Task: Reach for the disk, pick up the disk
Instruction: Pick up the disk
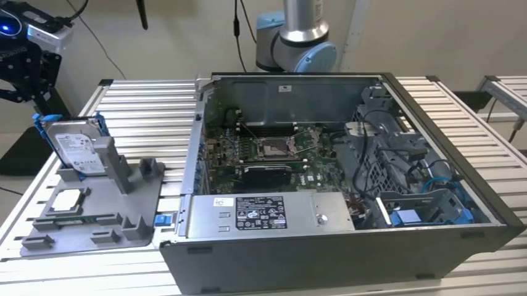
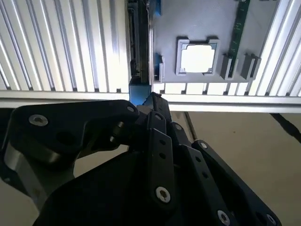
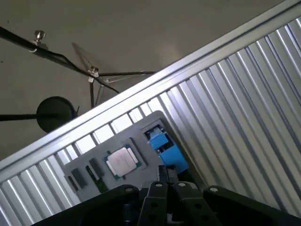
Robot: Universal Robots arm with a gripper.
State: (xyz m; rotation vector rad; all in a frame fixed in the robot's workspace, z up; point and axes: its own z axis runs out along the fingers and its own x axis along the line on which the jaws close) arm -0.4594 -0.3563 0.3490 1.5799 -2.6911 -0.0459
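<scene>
Exterior view: black gripper (image 1: pixel 26 92) (opening cannot be told) at eleven o'clock of silver blue-framed metal disk (image 1: pixel 76 145), racked upright, presumably for grasping.

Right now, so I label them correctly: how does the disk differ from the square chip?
The disk stands upright in a slot; the chip lies flat in a recess. The disk is larger, rectangular and blue-framed; the chip is small and square. Both are silver, on the gray fixture.
</scene>
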